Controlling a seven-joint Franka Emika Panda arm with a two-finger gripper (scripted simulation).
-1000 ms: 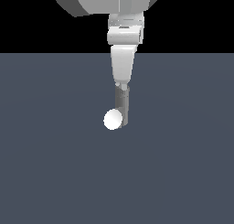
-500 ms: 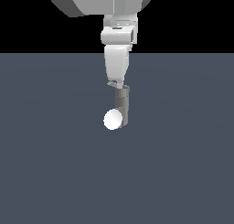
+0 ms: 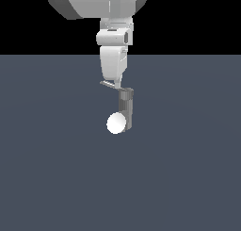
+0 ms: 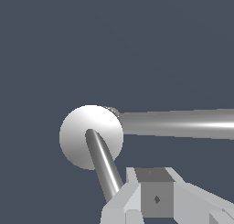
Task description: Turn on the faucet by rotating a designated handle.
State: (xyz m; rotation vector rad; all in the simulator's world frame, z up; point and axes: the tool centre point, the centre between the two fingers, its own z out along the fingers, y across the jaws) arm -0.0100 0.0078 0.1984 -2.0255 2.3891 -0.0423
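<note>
In the exterior view the faucet (image 3: pixel 125 111) is a small grey upright column with a darker cap. Its handle (image 3: pixel 109 85), a thin flat bar, sticks out from the cap toward the exterior view's left. My gripper (image 3: pixel 113 81) hangs straight down onto the handle, its tips touching or just above it. In the wrist view my gripper (image 4: pixel 155 204) shows no gap between its fingers. A thin shiny bar, seemingly the handle (image 4: pixel 103 166), runs right beside it. The thicker cylinder looks like the faucet column (image 4: pixel 183 124).
A white sphere (image 3: pixel 116 123) sits low against the column's front, toward the exterior view's left; it also fills part of the wrist view as the white sphere (image 4: pixel 75 138). All stands on a flat dark blue-grey floor (image 3: pixel 188 178).
My gripper has shifted toward the exterior view's left and risen slightly, uncovering the column's cap. The handle now shows, pointing further left than half a second ago.
</note>
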